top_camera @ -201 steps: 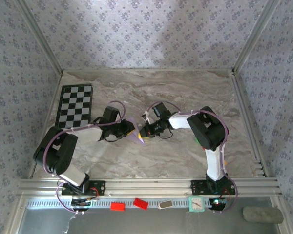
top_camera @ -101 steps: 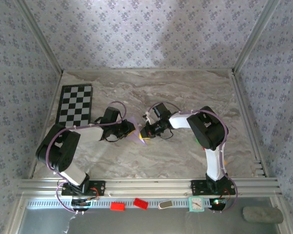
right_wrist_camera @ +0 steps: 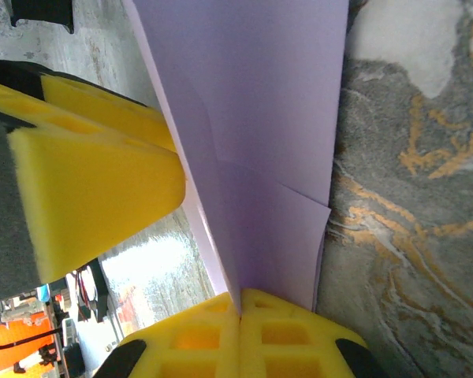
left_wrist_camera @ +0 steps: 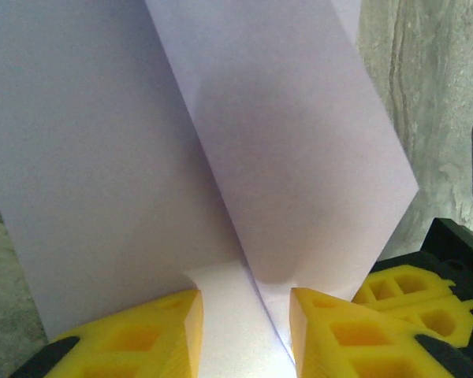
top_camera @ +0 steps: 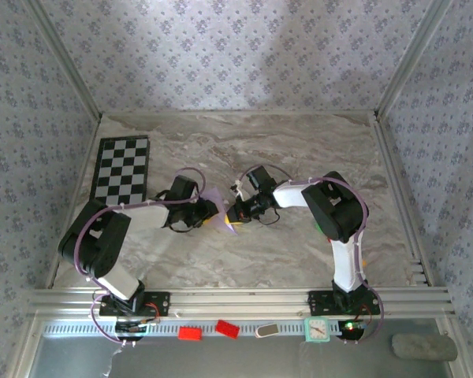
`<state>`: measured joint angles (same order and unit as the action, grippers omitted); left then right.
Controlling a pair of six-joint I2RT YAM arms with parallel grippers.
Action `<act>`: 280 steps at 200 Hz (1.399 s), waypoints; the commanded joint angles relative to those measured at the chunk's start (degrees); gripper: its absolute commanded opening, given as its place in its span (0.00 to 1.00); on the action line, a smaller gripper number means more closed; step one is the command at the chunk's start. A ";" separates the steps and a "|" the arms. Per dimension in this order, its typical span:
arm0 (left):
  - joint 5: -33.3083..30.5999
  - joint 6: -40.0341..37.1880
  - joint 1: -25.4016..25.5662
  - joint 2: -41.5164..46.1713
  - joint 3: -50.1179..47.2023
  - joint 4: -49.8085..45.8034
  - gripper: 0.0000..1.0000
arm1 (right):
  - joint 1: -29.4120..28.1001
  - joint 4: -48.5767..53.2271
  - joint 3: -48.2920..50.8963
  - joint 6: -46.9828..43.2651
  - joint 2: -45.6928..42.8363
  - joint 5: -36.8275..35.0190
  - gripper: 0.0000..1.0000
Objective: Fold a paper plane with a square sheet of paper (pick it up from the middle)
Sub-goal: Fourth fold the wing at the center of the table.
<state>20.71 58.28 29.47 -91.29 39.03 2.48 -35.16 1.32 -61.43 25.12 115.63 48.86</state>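
Note:
The pale lilac sheet of paper (top_camera: 218, 209), folded into a pointed layered shape, stands between both grippers at the table's middle. My right gripper (top_camera: 234, 213) is shut on its lower edge; in the right wrist view the yellow fingertips (right_wrist_camera: 239, 311) press together on the paper (right_wrist_camera: 260, 118), which rises upright from them. My left gripper (top_camera: 206, 212) is at the paper's left side. In the left wrist view its fingers (left_wrist_camera: 244, 327) stand apart, with the paper's crease (left_wrist_camera: 260, 157) running through the gap. The left fingers (right_wrist_camera: 94, 181) show beside the sheet in the right wrist view.
A black-and-white checkerboard (top_camera: 122, 169) lies at the back left of the marble table (top_camera: 299, 150). Two small red blocks (top_camera: 191, 333) (top_camera: 227, 328) and a small clock (top_camera: 317, 329) sit beyond the front rail. Patterned walls and aluminium posts enclose the table.
My left gripper's jaws have parted from a tighter hold on the paper. The left arm has shifted slightly. The right gripper stays shut on the sheet in the same place.

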 commanded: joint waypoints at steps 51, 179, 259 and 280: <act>-6.97 1.13 2.04 -2.85 5.74 -11.52 0.50 | 0.18 1.49 0.08 0.45 1.08 -1.30 0.02; -13.23 4.37 5.10 -13.24 12.66 -27.82 0.57 | 0.51 1.70 2.66 -0.88 -5.86 -2.78 0.19; -14.10 6.01 5.39 -15.93 13.02 -30.12 0.62 | -0.94 5.63 3.80 -3.24 -6.22 -9.05 0.23; -14.24 6.07 5.41 -16.29 12.96 -30.36 0.62 | -1.08 5.81 3.85 -3.41 -6.13 -9.66 0.21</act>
<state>9.56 63.72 34.26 -100.97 56.12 -19.88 -35.77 4.73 -58.22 23.03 110.02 41.30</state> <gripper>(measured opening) 0.621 0.223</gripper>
